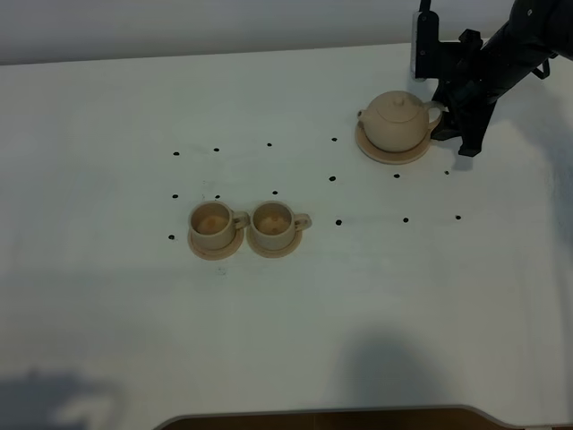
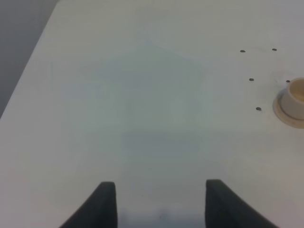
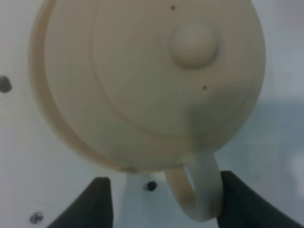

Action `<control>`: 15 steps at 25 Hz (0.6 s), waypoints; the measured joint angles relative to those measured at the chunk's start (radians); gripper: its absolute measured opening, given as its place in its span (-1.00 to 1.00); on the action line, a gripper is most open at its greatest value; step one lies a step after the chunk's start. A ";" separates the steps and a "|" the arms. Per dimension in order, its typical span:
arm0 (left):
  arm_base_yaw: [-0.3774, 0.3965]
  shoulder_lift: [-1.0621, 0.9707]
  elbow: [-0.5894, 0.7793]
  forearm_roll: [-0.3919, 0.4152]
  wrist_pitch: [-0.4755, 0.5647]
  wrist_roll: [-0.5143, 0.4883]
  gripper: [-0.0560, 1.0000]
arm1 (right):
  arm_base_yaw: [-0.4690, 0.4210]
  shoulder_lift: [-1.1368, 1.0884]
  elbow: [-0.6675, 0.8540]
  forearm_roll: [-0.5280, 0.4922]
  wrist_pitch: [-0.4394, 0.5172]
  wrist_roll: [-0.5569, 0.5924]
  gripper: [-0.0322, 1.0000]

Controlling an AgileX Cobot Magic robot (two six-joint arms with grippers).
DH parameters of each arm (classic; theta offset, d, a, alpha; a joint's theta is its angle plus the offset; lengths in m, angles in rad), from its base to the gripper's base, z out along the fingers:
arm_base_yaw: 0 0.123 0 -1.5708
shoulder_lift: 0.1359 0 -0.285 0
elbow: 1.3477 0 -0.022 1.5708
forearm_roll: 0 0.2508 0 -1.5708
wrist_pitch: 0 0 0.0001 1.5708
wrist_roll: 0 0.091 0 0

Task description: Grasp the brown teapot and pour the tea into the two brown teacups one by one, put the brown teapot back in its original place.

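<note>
While right tool (image 3: pixel 166 195) straddles its handle (image 3: pixel 202 190), brown teapot (image 1: pixel 397 121) sits on saucer (image 1: pixel 391 159).

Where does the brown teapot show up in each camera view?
Exterior high: brown teapot upper right, on its saucer.
Left wrist: not in it.
Right wrist: fills the picture, handle between the right gripper's jaws.
Shared landmark: black table dots.

Right arm (image 1: pixel 501 49): matte black, angular housings, with one slim pale-grey rectangular module (image 1: pixel 419 52) attached. Left fingers (image 2: pixel 107 203) and right fingers (image 3: pixel 99 202): black, flat, tapered, square-tipped.
</note>
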 joint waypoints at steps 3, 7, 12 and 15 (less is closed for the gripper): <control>0.000 0.000 0.000 0.000 0.000 0.000 -0.03 | -0.001 0.000 -0.008 -0.003 0.035 0.034 0.02; 0.000 0.000 0.000 0.000 0.000 0.000 -0.03 | -0.001 -0.002 -0.016 -0.004 0.083 0.100 0.02; 0.000 0.000 0.000 0.000 0.000 0.000 -0.03 | -0.001 -0.003 -0.030 -0.004 0.153 0.220 0.02; 0.000 0.000 0.000 0.000 0.000 0.000 -0.03 | -0.001 -0.007 -0.035 -0.001 0.191 0.290 0.00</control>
